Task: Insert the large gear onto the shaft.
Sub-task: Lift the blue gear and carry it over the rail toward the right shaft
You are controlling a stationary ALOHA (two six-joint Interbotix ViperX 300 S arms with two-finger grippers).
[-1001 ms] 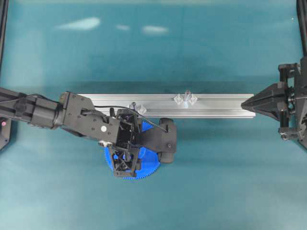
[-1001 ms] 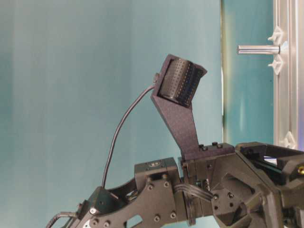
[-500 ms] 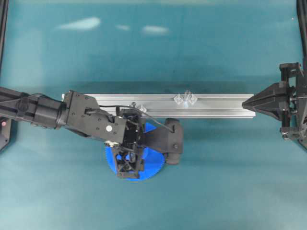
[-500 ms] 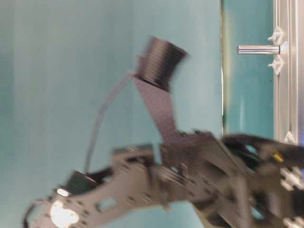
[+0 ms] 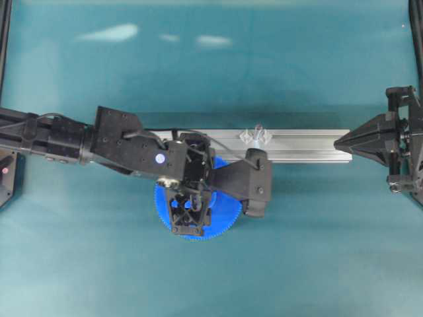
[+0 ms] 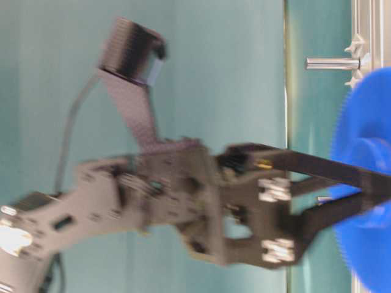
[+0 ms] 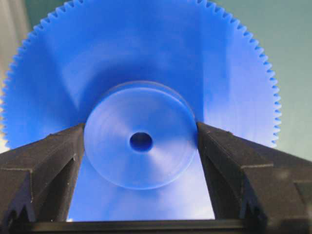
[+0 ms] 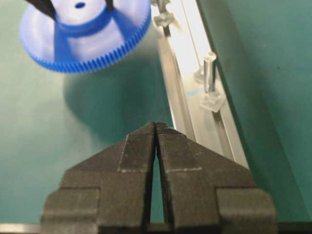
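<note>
The gear [image 7: 141,97] is held off the bench [image 5: 211,66], its shadow lying on the green surface below it in the right wrist view. The left gripper [image 7: 141,141] grasps it by the raised hub: one finger [image 7: 48,161] presses the hub's left side and the other the right side, with the small centre hole showing between them. From overhead the gear [image 5: 225,211] shows as a blue toothed disc under the left wrist, its far edge overlapping the near edge of the rail [image 5: 304,145]. In the table-level view it appears blurred at the right edge [image 6: 360,140], with the dark fingers reaching across its face.

The shaft [image 5: 257,130] stands upright on the rail, flanked by two clear lugs, to the right of the gear and apart from it. In the table-level view it shows as a silver peg [image 6: 333,63] above the gear's rim, with a gap between them. The right wrist view shows it [image 8: 210,70] standing in the rail's groove, the gear [image 8: 83,39] well to its left.

The rail is a long silver extrusion lying across the bench. The right gripper [image 5: 338,141] sits at the rail's right end, its fingers [image 8: 141,156] pressed together with nothing between them.
</note>
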